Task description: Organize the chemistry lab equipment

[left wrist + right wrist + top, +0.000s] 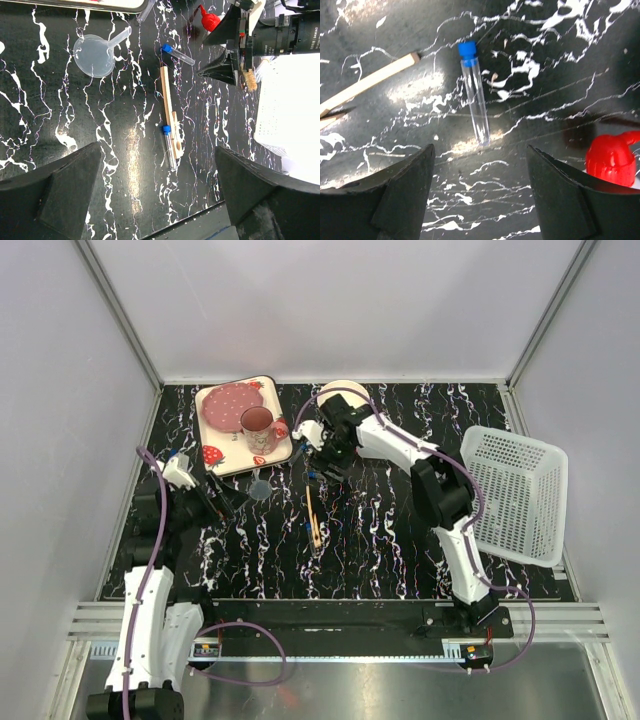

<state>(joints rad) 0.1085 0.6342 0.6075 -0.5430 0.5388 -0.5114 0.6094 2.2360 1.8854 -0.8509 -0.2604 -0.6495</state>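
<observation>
My right gripper [322,472] is open and empty, low over the black marbled table. A blue-capped clear tube [474,95] lies just ahead of its jaws, not between them. The red-capped bottle [611,156] stands right of it, and the wooden stick [367,84] ends at the left. My left gripper [228,502] is open and empty. Ahead of it lie the stick [168,102], a second blue-capped tube [169,146], the first tube [177,54] and a clear funnel-like cup [94,54]. A tan brush tip [249,80] shows beside the right gripper. The white plastic basket [515,490] sits tilted at the right.
The strawberry-print tray [225,445] with the pink mug [258,425] stands at the back left. The white bowl [340,390] is at the back, behind the right arm. The table's near edge [200,215] runs across the bottom of the left gripper's view.
</observation>
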